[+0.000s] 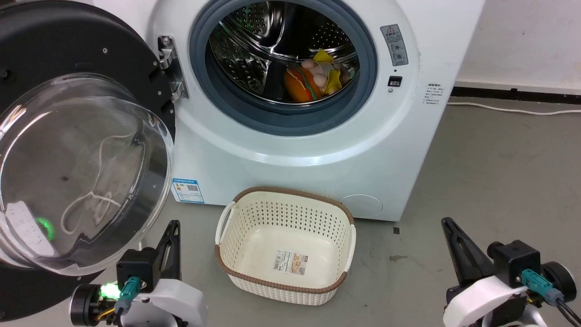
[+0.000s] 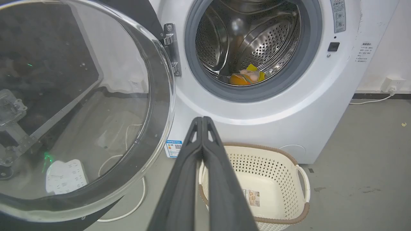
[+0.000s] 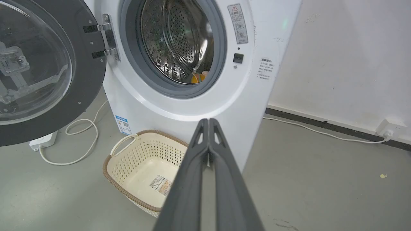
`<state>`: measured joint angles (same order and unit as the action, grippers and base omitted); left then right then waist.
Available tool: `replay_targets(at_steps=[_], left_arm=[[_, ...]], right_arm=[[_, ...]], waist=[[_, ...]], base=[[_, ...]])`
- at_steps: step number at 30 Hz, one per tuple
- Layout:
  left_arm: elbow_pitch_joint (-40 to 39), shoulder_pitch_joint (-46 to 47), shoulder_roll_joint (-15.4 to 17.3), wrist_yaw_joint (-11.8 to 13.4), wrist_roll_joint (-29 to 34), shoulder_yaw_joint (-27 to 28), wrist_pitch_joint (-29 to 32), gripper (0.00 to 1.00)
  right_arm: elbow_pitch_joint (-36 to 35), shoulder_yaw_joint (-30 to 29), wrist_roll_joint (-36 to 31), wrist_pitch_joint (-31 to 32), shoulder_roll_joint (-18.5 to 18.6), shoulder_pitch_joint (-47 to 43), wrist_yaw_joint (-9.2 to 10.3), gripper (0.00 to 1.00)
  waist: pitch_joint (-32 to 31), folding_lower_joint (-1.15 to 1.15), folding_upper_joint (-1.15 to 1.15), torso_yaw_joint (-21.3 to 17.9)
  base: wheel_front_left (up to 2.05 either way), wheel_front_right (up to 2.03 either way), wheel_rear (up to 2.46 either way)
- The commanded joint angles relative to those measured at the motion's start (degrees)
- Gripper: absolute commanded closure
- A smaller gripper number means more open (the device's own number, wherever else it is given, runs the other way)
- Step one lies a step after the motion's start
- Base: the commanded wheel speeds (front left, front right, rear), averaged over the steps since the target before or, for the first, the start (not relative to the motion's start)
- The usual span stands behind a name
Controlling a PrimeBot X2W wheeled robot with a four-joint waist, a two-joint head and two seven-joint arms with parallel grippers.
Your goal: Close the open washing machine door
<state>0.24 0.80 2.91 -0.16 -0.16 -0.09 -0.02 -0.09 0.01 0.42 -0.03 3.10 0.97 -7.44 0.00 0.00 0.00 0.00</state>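
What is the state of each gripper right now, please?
Left gripper: closed, holding nothing.
Right gripper: closed, holding nothing.

The washing machine door [image 1: 68, 59], just beyond the dark left end effector [image 1: 174, 225], is showing a black rim around clear glass. The white machine [image 1: 295, 172] is wearing a grey ring [image 1: 283, 122]. The cream basket [image 1: 290, 209], brown-trimmed, is showing a perforated lattice. Orange and yellow items [image 1: 302, 84] are showing in the dotted drum [image 1: 254, 27].
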Motion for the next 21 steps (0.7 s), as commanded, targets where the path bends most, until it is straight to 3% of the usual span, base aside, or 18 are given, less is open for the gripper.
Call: replay_targets(at_steps=[1,21], left_arm=[[-0.2,-0.8,0.0,0.2,0.2,0.1,0.0,1.00],[-0.2,-0.8,0.0,0.2,0.2,0.1,0.0,1.00]], right_arm=[[0.1,0.0,-0.4,0.0,-0.2,-1.0,-0.05,1.00],[0.1,0.0,-0.4,0.0,-0.2,-1.0,-0.05,1.00]], waist=[[0.0,0.00,0.00,0.0],[0.0,0.00,0.00,0.0]], base=[[0.00,0.00,0.00],[0.00,0.00,0.00]])
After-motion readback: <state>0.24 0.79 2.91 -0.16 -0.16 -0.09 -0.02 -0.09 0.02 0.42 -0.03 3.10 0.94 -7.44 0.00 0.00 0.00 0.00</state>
